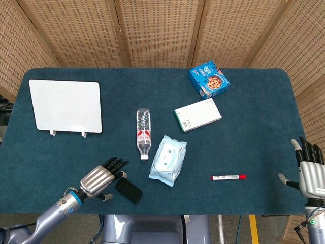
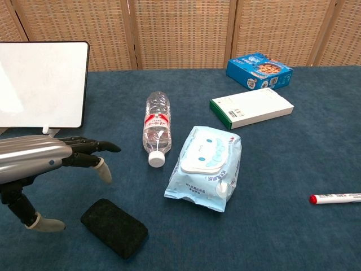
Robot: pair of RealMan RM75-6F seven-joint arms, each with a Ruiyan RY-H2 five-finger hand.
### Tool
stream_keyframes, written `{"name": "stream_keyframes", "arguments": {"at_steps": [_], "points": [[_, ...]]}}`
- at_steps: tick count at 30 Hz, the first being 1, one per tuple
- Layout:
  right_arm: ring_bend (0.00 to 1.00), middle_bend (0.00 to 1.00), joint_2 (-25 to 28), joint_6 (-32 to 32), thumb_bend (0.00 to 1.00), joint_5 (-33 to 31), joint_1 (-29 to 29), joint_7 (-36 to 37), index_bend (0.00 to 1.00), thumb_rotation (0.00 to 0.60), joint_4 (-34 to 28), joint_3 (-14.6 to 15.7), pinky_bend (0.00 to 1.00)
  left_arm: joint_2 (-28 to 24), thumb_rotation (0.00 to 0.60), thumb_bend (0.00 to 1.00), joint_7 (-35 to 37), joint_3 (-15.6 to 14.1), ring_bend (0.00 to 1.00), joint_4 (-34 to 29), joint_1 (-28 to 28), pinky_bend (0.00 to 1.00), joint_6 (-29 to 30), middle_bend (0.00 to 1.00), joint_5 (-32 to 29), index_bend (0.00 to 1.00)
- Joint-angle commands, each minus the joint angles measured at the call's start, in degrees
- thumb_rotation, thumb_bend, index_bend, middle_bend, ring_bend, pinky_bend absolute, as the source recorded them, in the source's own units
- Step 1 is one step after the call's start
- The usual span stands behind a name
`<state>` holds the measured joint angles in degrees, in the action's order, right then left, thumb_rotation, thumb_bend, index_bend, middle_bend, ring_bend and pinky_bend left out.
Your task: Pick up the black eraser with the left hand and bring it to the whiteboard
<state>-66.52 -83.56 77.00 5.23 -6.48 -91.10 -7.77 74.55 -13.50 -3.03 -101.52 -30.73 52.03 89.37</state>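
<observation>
The black eraser (image 1: pixel 128 189) (image 2: pixel 114 227) lies flat near the table's front edge, left of centre. My left hand (image 1: pixel 99 177) (image 2: pixel 39 160) hovers just left of it, open, fingers spread and pointing toward the eraser, thumb low beside it; nothing is held. The whiteboard (image 1: pixel 65 105) (image 2: pixel 43 84) stands on small feet at the far left. My right hand (image 1: pixel 310 173) is at the right edge of the table, open and holding nothing, seen only in the head view.
A water bottle (image 1: pixel 143 132) and a pack of wipes (image 1: pixel 168 159) lie right of the eraser. A red-capped marker (image 1: pixel 228 177), a white and green box (image 1: pixel 197 114) and a blue cookie box (image 1: pixel 209 79) sit further right and back.
</observation>
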Motion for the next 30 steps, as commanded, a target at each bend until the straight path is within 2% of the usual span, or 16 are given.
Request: {"name": "stream_keyframes", "arguments": {"at_steps": [1,17,30], "points": [[0.0,0.0,0.04,0.0,0.16,-0.25,-0.05,0.18,0.03,0.6,-0.03,-0.14,0.0,1.01,0.6,0.21,-1.47,0.26,0.0,0.27,-0.5,0.0,-0.84,0.0,-1.49,0.27],[0.0,0.0,0.05,0.46,0.16,-1.22,0.0,0.31,0.03,0.6,-0.08,-0.54,0.0,4.99,0.6,0.22,-8.01,0.19,0.0,0.58,-1.69,0.0,-2.62,0.0,-7.34,0.29],[0.0,0.0,0.28,0.42,0.16,-1.83,-0.13,0.19,0.03,0.6,-0.33,-0.81,0.0,7.5,0.6,0.22,-12.14,-0.3,0.0,1.16,-2.01,0.0,-1.85,0.0,-10.14,0.3]]}}
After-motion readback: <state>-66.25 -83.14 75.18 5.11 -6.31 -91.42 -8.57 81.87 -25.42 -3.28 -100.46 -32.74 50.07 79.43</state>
